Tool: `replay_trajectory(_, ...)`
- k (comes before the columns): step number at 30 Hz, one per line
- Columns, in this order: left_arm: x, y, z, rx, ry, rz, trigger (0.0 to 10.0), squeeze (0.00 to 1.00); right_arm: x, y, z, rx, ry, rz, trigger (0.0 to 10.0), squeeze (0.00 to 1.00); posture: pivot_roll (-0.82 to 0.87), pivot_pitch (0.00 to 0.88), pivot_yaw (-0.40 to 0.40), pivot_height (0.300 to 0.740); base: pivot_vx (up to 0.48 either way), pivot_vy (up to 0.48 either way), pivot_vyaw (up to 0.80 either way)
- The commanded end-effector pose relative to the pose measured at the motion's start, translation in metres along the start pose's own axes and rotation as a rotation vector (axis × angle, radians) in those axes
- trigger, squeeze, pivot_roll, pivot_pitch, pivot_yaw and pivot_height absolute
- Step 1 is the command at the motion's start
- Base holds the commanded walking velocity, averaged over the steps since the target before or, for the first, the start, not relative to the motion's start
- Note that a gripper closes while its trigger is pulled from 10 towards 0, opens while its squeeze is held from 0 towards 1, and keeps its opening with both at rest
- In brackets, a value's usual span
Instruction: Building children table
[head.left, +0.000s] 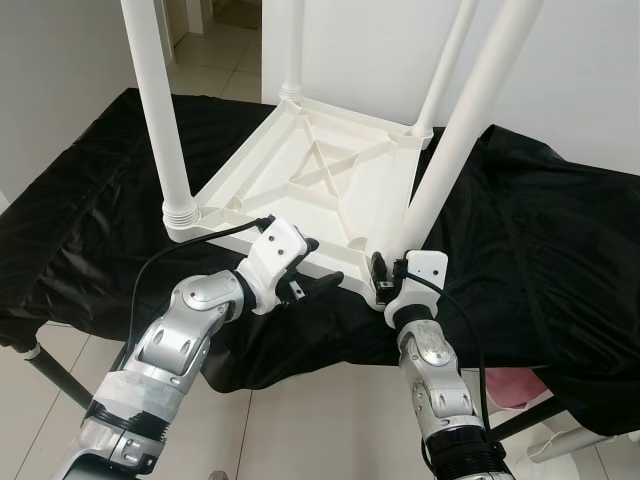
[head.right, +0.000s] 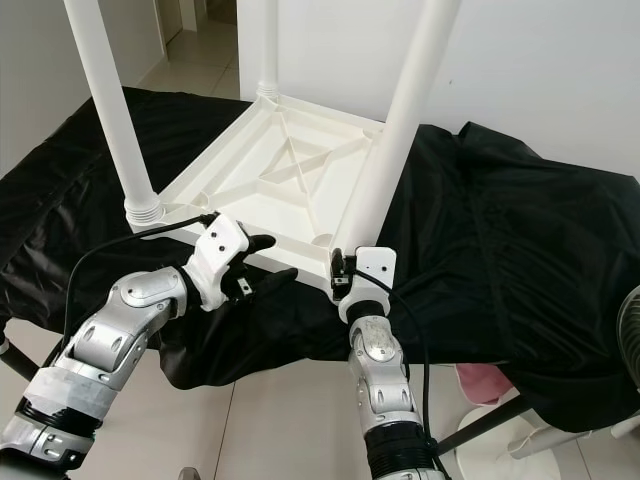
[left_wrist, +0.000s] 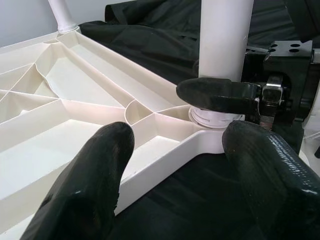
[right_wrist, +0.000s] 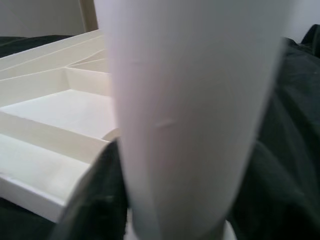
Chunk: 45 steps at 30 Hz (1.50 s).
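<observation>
A white plastic children's table (head.left: 318, 172) lies upside down on a black cloth (head.left: 540, 230), with its legs pointing up. My right gripper (head.left: 386, 272) is shut on the base of the near right leg (head.left: 455, 140), where it enters the corner socket; that leg (right_wrist: 180, 110) stands between its fingers. One right finger (left_wrist: 215, 95) lies across the leg's foot (left_wrist: 212, 116). My left gripper (head.left: 316, 266) is open at the near rim (left_wrist: 165, 167), left of that corner. One of its fingers (left_wrist: 85, 185) is over the ribbed underside, the other (left_wrist: 270, 170) beyond the edge.
The cloth-covered stand ends just in front of me, and tiled floor (head.left: 300, 430) lies below. The near left leg (head.left: 160, 110) rises by my left arm. A pink object (head.left: 512, 386) and a white frame (head.left: 570, 440) sit low at the right. A white wall is behind.
</observation>
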<state>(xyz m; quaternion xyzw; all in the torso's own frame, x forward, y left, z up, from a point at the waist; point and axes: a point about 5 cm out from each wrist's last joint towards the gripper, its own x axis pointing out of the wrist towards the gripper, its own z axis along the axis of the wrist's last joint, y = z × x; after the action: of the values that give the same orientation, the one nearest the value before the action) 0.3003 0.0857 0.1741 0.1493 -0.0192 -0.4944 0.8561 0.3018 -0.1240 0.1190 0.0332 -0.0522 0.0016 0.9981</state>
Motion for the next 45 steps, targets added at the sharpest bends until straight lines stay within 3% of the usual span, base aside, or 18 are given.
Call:
replay_trajectory(1,0.001,-0.003,0.001,-0.001,-0.001,-0.006,10.0,0.00,-0.003,-0.007,-0.003,-0.012,0.012,-0.019,10.0,0.70,0.04,0.039,-0.075,0.740,0.000,0.000,0.00)
replay_trajectory(2,0.000,-0.004,0.000,-0.001,0.005,-0.008,10.0,0.00,-0.004,-0.009,-0.003,-0.012,0.014,-0.019,10.0,1.00,0.04,0.043,-0.077,0.740,0.000,0.000,0.00)
replay_trajectory(16,-0.002,-0.010,-0.004,-0.024,0.013,-0.015,10.0,0.00,-0.009,-0.019,0.004,-0.016,-0.020,0.144,10.0,1.00,0.03,0.057,-0.082,0.740,0.000,0.000,0.00)
replay_trajectory(17,-0.003,-0.011,-0.005,-0.028,0.015,-0.015,10.0,0.00,-0.011,-0.023,0.006,-0.021,-0.024,0.234,10.0,1.00,0.03,0.057,-0.084,0.740,0.000,0.000,0.00)
replay_trajectory(18,-0.003,-0.011,-0.005,-0.028,0.015,-0.015,10.0,0.00,-0.011,-0.023,0.006,-0.021,-0.024,0.234,10.0,1.00,0.03,0.057,-0.084,0.740,0.000,0.000,0.00)
replay_trajectory(19,-0.004,-0.012,-0.004,-0.029,0.016,-0.017,10.0,0.00,-0.011,-0.026,0.007,-0.013,-0.025,0.276,10.0,0.46,0.03,0.057,-0.084,0.740,0.000,0.000,0.00)
replay_trajectory(20,-0.004,-0.012,-0.004,-0.029,0.016,-0.017,10.0,0.00,-0.011,-0.026,0.007,-0.013,-0.025,0.276,10.0,0.46,0.03,0.057,-0.084,0.740,0.000,0.000,0.00)
replay_trajectory(21,-0.004,-0.013,-0.003,-0.027,0.015,-0.021,10.0,0.00,-0.010,-0.031,0.008,-0.022,-0.027,0.308,10.0,0.00,0.03,0.058,-0.084,0.740,0.000,0.000,0.00)
replay_trajectory(26,-0.004,-0.016,-0.002,-0.022,0.014,-0.031,10.0,0.00,-0.006,-0.037,0.009,-0.028,-0.018,0.377,10.0,0.00,0.03,0.058,-0.085,0.740,0.000,0.000,0.00)
replay_trajectory(28,-0.004,-0.019,-0.001,-0.019,0.014,-0.039,10.0,0.00,-0.001,-0.039,0.009,-0.045,0.015,0.515,10.0,0.00,0.03,0.060,-0.084,0.740,0.000,0.000,0.00)
replay_trajectory(33,-0.003,-0.020,-0.001,-0.020,0.013,-0.041,10.0,0.00,0.004,-0.040,0.010,-0.057,0.038,0.594,10.0,0.00,0.03,0.056,-0.089,0.740,0.000,0.000,0.00)
replay_trajectory(37,-0.001,-0.018,0.000,-0.017,0.011,-0.036,10.0,0.00,0.019,-0.028,0.004,-0.095,0.099,0.746,10.0,0.00,0.04,0.048,-0.093,0.740,0.000,0.000,0.00)
replay_trajectory(41,-0.001,-0.018,0.000,-0.016,0.011,-0.035,10.0,0.00,0.022,-0.026,0.004,-0.090,0.107,0.768,10.0,0.00,0.04,0.048,-0.093,0.740,0.000,0.000,0.00)
replay_trajectory(42,-0.001,-0.018,0.000,-0.015,0.012,-0.031,10.0,0.00,0.023,-0.025,0.002,-0.095,0.112,0.777,1.8,0.00,0.05,0.047,-0.096,0.740,0.000,0.000,0.00)
replay_trajectory(44,-0.001,-0.018,0.000,-0.015,0.012,-0.028,10.0,0.00,0.024,-0.024,0.001,-0.098,0.115,0.782,1.8,0.00,0.05,0.047,-0.096,0.740,0.000,0.000,0.00)
replay_trajectory(45,-0.002,-0.018,0.001,-0.014,0.014,-0.026,10.0,0.00,0.025,-0.024,0.000,-0.096,0.121,0.792,0.0,0.00,0.06,0.047,-0.102,0.740,0.000,0.000,0.00)
